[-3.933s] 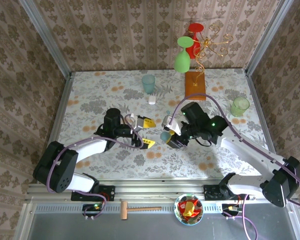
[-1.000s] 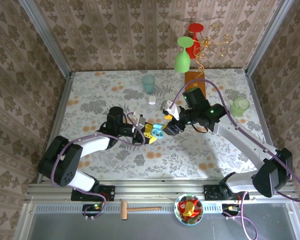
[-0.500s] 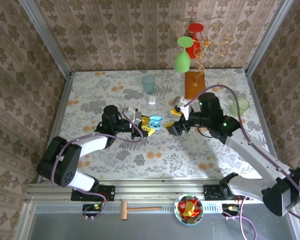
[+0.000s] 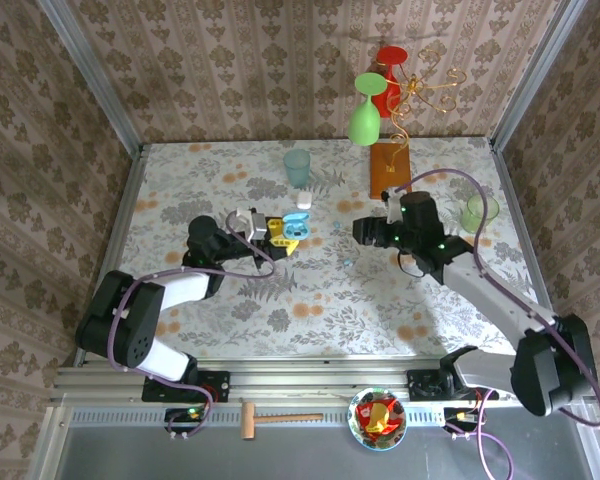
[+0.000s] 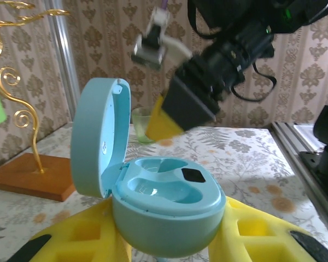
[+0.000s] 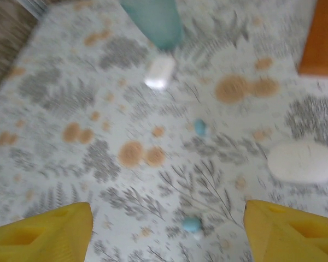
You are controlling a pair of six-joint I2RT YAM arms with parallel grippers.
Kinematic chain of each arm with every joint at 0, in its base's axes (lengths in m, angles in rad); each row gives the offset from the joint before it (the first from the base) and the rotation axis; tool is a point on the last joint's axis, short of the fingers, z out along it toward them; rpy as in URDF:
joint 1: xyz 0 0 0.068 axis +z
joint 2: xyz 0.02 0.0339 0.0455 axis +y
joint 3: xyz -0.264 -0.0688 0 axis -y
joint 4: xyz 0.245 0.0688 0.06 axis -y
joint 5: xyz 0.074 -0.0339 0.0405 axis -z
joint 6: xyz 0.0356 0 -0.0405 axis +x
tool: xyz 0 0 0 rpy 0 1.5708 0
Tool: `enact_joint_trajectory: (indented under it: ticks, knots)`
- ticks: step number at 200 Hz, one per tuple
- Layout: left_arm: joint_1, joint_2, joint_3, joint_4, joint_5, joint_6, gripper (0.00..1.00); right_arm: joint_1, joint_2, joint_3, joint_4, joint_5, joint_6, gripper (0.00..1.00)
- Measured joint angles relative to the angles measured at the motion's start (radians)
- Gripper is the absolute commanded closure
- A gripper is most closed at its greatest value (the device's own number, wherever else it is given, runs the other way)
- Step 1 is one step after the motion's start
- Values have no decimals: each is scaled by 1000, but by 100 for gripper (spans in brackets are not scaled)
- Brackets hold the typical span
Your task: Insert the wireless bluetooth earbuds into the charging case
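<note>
the left gripper (image 4: 278, 232) pinches the open light blue charging case (image 5: 164, 202), lid raised, left of the table's (image 4: 230, 320) middle. a light blue earbud (image 6: 199, 127) and a second earbud (image 6: 191, 224) lie loose mid-table, apart, well off every edge. over them the right gripper (image 6: 167, 234) hangs, jaws wide and empty.
</note>
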Motion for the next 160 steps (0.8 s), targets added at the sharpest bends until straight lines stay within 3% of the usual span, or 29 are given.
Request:
enact_joint_trajectory:
  ticks: [31,71,160]
  knots:
    - [9,-13,-4,2,-9,0,74,69,155,108,-115,71,-28,36]
    - [15,-28,-9,0,-16,1,74,92,358,269,-209,73,-90,38]
    - [19,-73,-15,-47,-19,31,74,32,649,413,-300,-165,-217,42]
